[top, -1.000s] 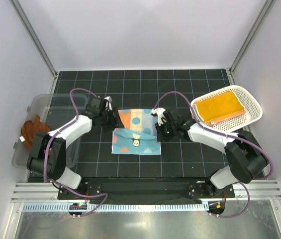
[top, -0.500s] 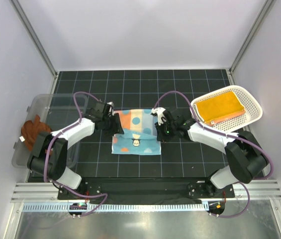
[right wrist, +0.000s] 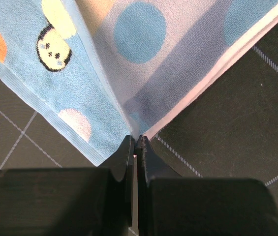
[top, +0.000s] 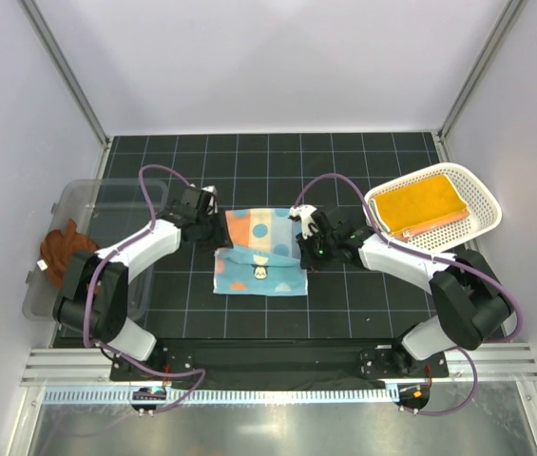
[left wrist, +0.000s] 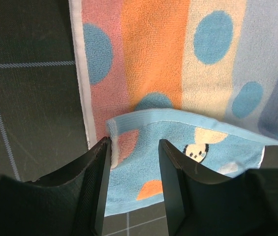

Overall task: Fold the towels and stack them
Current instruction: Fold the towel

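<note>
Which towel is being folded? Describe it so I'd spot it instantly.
At the middle of the black gridded table lies a light blue towel with pastel stripes and dots. Its neighbours are plain: a yellow-orange towel in the white basket, a rust-brown towel in the clear bin.

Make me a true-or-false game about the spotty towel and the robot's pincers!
1. The right pincer is pinched shut on a corner of the spotty towel. True.
2. The left pincer is shut tight. False: it is open, one side each way of the towel's folded edge.
3. The white basket holds a yellow-orange towel. True.
4. The brown towel lies in the basket. False: it sits in the clear bin on the left.
</note>
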Robot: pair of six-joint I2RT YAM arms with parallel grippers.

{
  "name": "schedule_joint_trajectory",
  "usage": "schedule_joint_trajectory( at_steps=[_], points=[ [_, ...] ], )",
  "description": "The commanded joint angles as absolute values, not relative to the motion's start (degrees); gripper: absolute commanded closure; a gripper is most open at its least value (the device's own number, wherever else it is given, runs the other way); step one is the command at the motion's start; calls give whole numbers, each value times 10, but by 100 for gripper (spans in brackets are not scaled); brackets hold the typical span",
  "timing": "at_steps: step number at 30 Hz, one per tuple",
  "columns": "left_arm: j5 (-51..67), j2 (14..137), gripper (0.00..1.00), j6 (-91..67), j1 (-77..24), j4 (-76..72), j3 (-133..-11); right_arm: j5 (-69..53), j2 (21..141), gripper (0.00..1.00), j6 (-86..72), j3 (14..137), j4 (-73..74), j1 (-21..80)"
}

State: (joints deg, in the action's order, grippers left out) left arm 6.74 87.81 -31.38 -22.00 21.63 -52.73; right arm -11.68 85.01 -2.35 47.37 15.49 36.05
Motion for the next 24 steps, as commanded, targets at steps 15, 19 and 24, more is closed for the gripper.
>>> schedule_joint_trajectory(
  at_steps=[15,19,24],
  points=[
    [86,899,100,-301,-221,254,-575,-76,845,99,-33,511,168,362],
    [76,854,100,-299,-221,270,-586,-57,833,99,-32,533,191,362],
    [69,820,100,-294,-221,306,-603,-40,820,99,-28,565,234,362]
  ],
)
